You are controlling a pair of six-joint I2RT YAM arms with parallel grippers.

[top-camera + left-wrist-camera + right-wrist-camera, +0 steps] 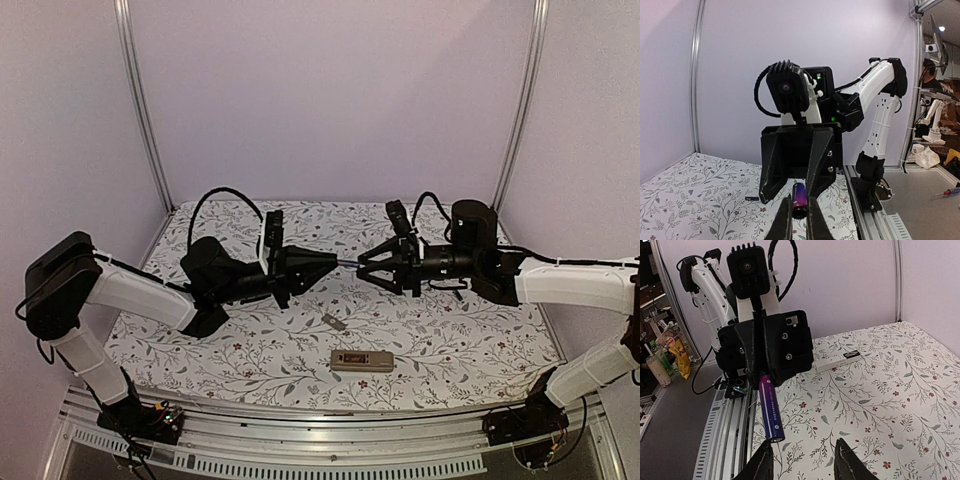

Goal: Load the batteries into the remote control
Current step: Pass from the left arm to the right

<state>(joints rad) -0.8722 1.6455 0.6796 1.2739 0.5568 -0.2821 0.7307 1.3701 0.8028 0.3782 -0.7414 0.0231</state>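
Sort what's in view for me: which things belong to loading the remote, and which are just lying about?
Job in hand:
- purple battery, clamped in the left gripper
- right gripper, open, facing the battery's free end
- remote control, lying on the table

Lying about:
- small dark piece beside the remote, too small to identify
- floral table cover

You can read nothing for certain here; the battery (771, 410) bears small pale marks on its purple wrap, too fine to make out; the remote (362, 360) sits too small in the top view for any lettering to show.
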